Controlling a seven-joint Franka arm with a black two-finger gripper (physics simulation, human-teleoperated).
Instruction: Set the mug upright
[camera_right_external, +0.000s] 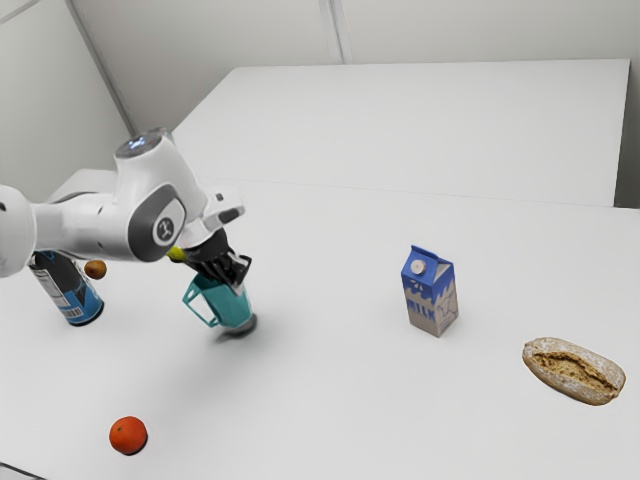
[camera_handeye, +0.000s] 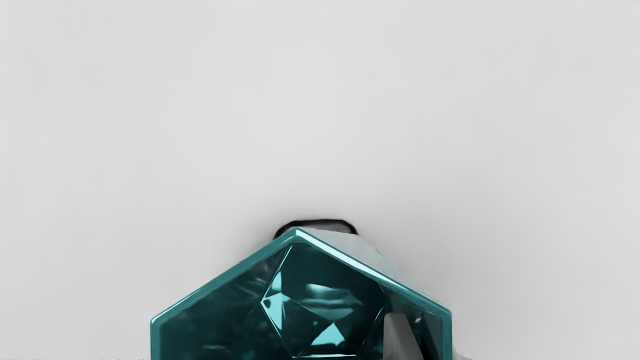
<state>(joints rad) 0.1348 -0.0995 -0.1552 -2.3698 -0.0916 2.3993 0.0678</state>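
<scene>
The gripper (camera_right_external: 228, 272) reaches down to the rim of the teal mug (camera_right_external: 229, 307), shut on its wall. The mug has its mouth up toward the hand and its base down, leaning somewhat, with the handle toward the exterior view's left. In the wrist view the faceted mug (camera_handeye: 225, 310) opens toward the camera; one grey finger (camera_handeye: 400, 337) of the gripper (camera_handeye: 440, 345) is inside the cup, and a sliver of the other shows outside the wall. A dark patch lies by the base; whether the base touches the table I cannot tell.
A milk carton (camera_right_external: 431, 292) and a bread loaf (camera_right_external: 573, 371) are toward the exterior view's right on the white table (camera_right_external: 330, 400). An orange fruit (camera_right_external: 128, 435) lies nearer the camera. A blue-and-black can (camera_right_external: 72, 292) and a small brown fruit (camera_right_external: 95, 269) are at the left, beneath the arm.
</scene>
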